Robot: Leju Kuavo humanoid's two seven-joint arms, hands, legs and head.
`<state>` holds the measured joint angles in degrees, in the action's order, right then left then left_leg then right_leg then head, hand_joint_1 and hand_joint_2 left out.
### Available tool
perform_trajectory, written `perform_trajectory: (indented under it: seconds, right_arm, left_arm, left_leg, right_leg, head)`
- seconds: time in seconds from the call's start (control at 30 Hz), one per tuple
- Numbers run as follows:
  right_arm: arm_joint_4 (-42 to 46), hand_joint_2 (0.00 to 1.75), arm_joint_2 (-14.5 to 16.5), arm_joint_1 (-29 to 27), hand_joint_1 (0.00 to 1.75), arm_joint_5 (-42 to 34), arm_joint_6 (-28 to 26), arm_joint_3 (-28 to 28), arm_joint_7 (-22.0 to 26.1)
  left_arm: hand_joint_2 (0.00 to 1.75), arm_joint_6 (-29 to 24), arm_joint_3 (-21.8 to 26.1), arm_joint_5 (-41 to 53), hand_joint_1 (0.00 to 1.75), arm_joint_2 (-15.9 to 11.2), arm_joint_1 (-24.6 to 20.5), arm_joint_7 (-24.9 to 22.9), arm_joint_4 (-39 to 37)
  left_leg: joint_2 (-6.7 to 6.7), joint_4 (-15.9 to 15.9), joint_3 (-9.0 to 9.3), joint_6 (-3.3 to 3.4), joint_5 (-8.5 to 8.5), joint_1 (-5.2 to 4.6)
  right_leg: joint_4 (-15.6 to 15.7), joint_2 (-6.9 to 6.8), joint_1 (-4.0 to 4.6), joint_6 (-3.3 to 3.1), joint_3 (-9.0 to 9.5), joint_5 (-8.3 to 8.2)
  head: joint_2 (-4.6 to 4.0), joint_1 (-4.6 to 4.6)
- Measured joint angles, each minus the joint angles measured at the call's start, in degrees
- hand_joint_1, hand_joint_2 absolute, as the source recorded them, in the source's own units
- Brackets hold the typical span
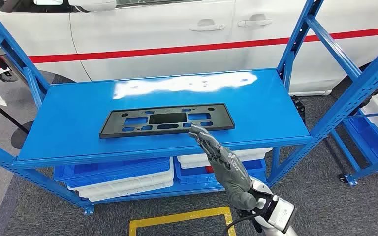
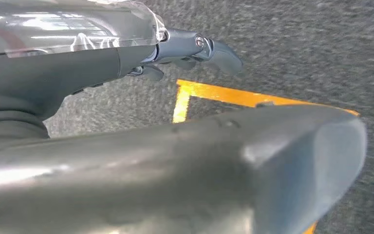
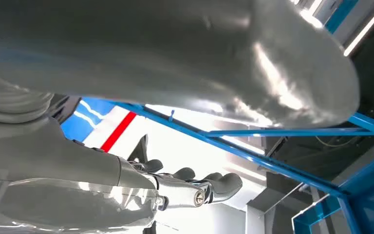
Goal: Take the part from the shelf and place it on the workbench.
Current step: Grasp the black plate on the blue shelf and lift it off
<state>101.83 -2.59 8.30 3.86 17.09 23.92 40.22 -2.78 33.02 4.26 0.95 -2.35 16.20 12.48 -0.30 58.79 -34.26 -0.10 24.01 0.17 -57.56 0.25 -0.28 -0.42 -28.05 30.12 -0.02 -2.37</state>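
**Right hand at the shelf edge**

Part (image 1: 167, 120) lies flat on the blue shelf (image 1: 78, 123). Right hand (image 1: 221, 160) reaches up, fingers spread, tips at the part's near edge, gripping nothing. Left hand (image 2: 185, 51) hangs over grey carpet (image 2: 297, 53), fingers loose, empty.

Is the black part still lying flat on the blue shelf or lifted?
Lying flat. The black part rests flush on the blue shelf, and the right hand reaches toward its near edge without gripping it.

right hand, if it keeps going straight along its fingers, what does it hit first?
Probably nothing on the shelf: the right hand points steeply up, past the black part's front edge on the blue shelf, fingertips seemingly at that edge. Height above the shelf is unclear.
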Motion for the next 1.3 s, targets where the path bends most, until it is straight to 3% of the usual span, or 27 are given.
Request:
perform_trajectory:
  seconds: [0.1,0.17,0.2,0.27,0.3,0.33,0.37,0.43,0.47,0.5,0.63,0.7,0.73,0.8,0.83,0.87,0.93,1.0,1.03,1.17,1.23,1.3]
  right_arm:
    - [-0.08,0.00,0.03,0.36,0.00,-0.01,0.07,0.15,-0.03]
    - [-0.08,0.00,0.07,0.87,0.00,-0.02,0.14,0.32,-0.03]
    - [-0.09,0.00,0.08,1.07,0.00,-0.03,0.16,0.38,-0.03]
    - [-0.26,0.00,0.07,1.24,0.00,-0.03,0.20,0.49,-0.04]
    - [-0.39,0.00,0.07,1.22,0.00,-0.03,0.21,0.57,-0.05]
    - [-0.56,0.00,0.07,1.20,0.00,-0.02,0.23,0.68,-0.09]
    - [-0.73,0.00,0.08,1.21,0.00,-0.02,0.23,0.78,-0.15]
    - [-1.10,0.00,0.08,1.30,0.00,-0.01,0.23,0.93,-0.37]
    - [-1.34,0.00,0.08,1.39,0.00,0.00,0.22,0.97,-0.55]
    - [-1.62,0.00,0.08,1.54,0.00,0.00,0.21,1.03,-0.80]
    - [-2.99,0.00,0.09,2.31,0.00,-0.05,0.26,1.46,-1.85]
    - [-3.99,0.00,0.10,2.71,0.00,-0.03,0.34,1.95,-2.10]
    - [-4.69,0.00,0.10,2.84,0.00,0.14,0.30,2.26,-2.09]
    - [-6.39,0.87,0.10,2.96,0.00,0.80,0.03,3.02,-2.03]
    - [-7.31,1.31,0.10,2.96,0.00,1.32,-0.19,3.45,-2.04]
    - [-8.13,1.75,0.10,2.99,0.00,1.86,-0.47,3.93,-2.18]
    - [-9.67,1.75,0.11,3.22,0.00,3.20,-1.20,4.97,-2.89]
    - [-11.19,1.75,0.11,3.63,0.00,4.42,-1.93,6.05,-3.51]
    - [-11.97,1.75,0.11,3.84,0.00,4.94,-2.29,6.61,-3.63]
    - [-15.47,1.75,0.61,5.25,0.00,9.76,-8.22,8.80,-4.57]
    - [-17.37,1.75,1.04,6.67,0.00,14.51,-14.66,9.69,-5.83]
    - [-19.28,1.75,1.42,7.86,0.00,22.02,-24.07,10.53,-8.15]
  left_arm:
    - [0.00,0.00,0.06,0.02,0.00,-0.12,-0.09,0.03,0.00]
    - [0.00,0.00,0.11,0.03,0.00,-0.17,-0.06,-0.01,0.00]
    - [0.00,-0.01,0.13,0.04,0.00,-0.16,-0.08,-0.03,0.00]
    - [0.00,-0.03,0.16,0.12,0.00,-0.16,-0.14,-0.06,0.00]
    - [0.00,-0.08,0.16,0.20,0.00,-0.16,-0.14,-0.07,0.00]
    - [0.00,-0.12,0.16,0.29,0.00,-0.16,-0.10,-0.09,0.00]
    - [0.00,-0.16,0.16,0.38,0.00,-0.15,-0.07,-0.11,0.00]
    - [0.00,-0.21,0.16,0.49,0.00,-0.06,-0.04,-0.15,0.00]
    - [0.00,-0.22,0.16,0.51,0.00,0.01,-0.08,-0.15,0.00]
    - [0.00,-0.24,0.17,0.53,0.00,0.05,-0.14,-0.16,0.00]
    - [0.00,-0.28,0.23,0.54,0.00,0.11,-0.46,-0.21,0.00]
    - [0.00,-0.33,0.26,0.53,0.00,0.21,-0.58,-0.31,0.00]
    - [0.00,-0.35,0.27,0.54,0.00,0.26,-0.58,-0.34,0.00]
    - [0.00,-0.38,0.32,0.65,0.00,0.30,-0.40,-0.36,0.00]
    - [0.00,-0.39,0.33,0.78,0.00,0.31,-0.24,-0.32,0.00]
    - [0.00,-0.39,0.34,0.92,0.00,0.33,-0.08,-0.28,0.00]
    - [0.00,-0.37,0.34,1.23,0.00,0.37,0.08,-0.15,0.00]
    - [0.00,-0.32,0.34,1.55,0.00,0.39,0.08,-0.02,-0.02]
    - [0.00,-0.27,0.34,1.69,0.00,0.40,0.07,0.04,-0.03]
    - [0.00,-0.20,0.40,1.92,0.00,0.50,0.22,0.34,-0.04]
    - [0.00,-0.20,0.57,2.10,0.00,0.58,0.21,0.67,-0.04]
    - [0.00,-0.22,0.91,2.49,0.00,0.61,0.14,0.95,-0.04]
  left_leg:
    - [-0.05,-0.52,0.21,0.52,0.60,0.12]
    - [-0.06,-1.34,1.10,1.11,0.84,0.48]
    - [-0.06,-1.70,1.64,1.39,1.00,0.67]
    - [-0.06,-1.82,2.30,1.79,1.60,0.61]
    - [-0.09,-1.81,2.61,1.85,1.94,0.59]
    - [-0.13,-1.81,3.05,1.82,2.33,0.57]
    - [-0.20,-1.80,3.64,1.74,2.78,0.57]
    - [-0.35,-1.78,5.13,1.38,3.84,0.58]
    - [-0.42,-1.73,5.68,1.08,4.36,0.49]
    - [-0.46,-1.67,6.00,0.74,4.77,0.41]
    - [-0.22,-1.69,6.22,-0.46,5.70,0.42]
    - [-0.09,1.43,4.94,-1.02,7.43,0.53]
    - [-0.05,4.86,3.13,-1.25,8.87,0.59]
    - [-0.04,12.89,-1.71,-1.63,11.44,0.61]
    - [-0.04,15.21,-3.50,-1.73,11.45,0.62]
    - [-0.03,15.22,-4.22,-1.76,10.20,0.64]
    - [0.02,8.62,-2.43,-1.60,4.90,0.72]
    - [0.03,1.64,0.14,-1.13,1.44,0.61]
    - [0.00,-0.03,0.69,-0.83,1.02,0.50]
    - [-0.10,-0.88,0.94,0.60,1.21,0.62]
    - [0.00,-1.27,1.23,1.25,1.09,0.77]
    - [0.01,-1.29,1.24,1.56,1.15,0.64]
  right_leg:
    - [0.44,-0.11,-0.04,0.58,0.21,0.33]
    - [-1.03,-0.16,0.00,1.15,-0.09,1.28]
    - [-3.61,-0.17,-0.02,1.39,-1.35,2.38]
    - [-11.57,-0.18,-0.23,1.71,-6.33,5.02]
    - [-15.01,-0.18,-0.33,1.85,-8.91,5.64]
    - [-16.62,-0.19,-0.42,1.95,-10.70,5.04]
    - [-15.93,-0.20,-0.50,1.99,-11.35,3.11]
    - [-8.95,-0.21,-0.57,1.74,-9.67,-2.94]
    - [-5.46,-0.21,-0.44,1.49,-8.45,-5.09]
    - [-2.87,-0.22,-0.32,1.15,-7.44,-6.01]
    - [-0.86,0.00,-0.19,-0.03,-6.45,-5.08]
    - [-0.28,-0.14,-0.42,-0.67,-5.82,-4.87]
    - [-0.15,-0.25,-0.43,-0.90,-5.52,-4.70]
    - [-0.12,-0.38,-0.39,-1.17,-5.12,-4.27]
    - [-0.13,-0.38,-0.38,-1.18,-4.87,-4.05]
    - [-0.13,-0.33,-0.38,-1.14,-4.55,-3.81]
    - [-0.14,-0.25,-0.40,-0.88,-3.66,-3.22]
    - [-0.25,-0.20,-0.19,-0.38,-3.18,-2.71]
    - [-0.32,-0.19,-0.09,-0.10,-3.22,-2.60]
    - [-1.04,-0.17,0.01,0.95,-3.63,-1.91]
    - [-5.73,-0.18,-0.07,1.33,-5.84,0.73]
    - [-13.57,-0.20,-0.10,1.52,-10.01,3.85]
  head:
    - [0.00,-0.01]
    - [0.00,0.01]
    - [0.00,0.01]
    - [0.00,0.01]
    - [0.00,0.01]
    - [0.00,0.01]
    - [0.00,0.02]
    - [0.00,0.03]
    - [0.00,0.03]
    - [0.00,0.03]
    - [0.00,0.02]
    - [0.00,0.02]
    - [0.00,0.02]
    - [0.00,0.01]
    - [0.00,0.01]
    - [0.00,0.01]
    - [0.00,0.01]
    - [0.00,0.02]
    - [0.00,0.02]
    - [0.00,0.02]
    - [0.00,0.02]
    - [0.00,0.02]
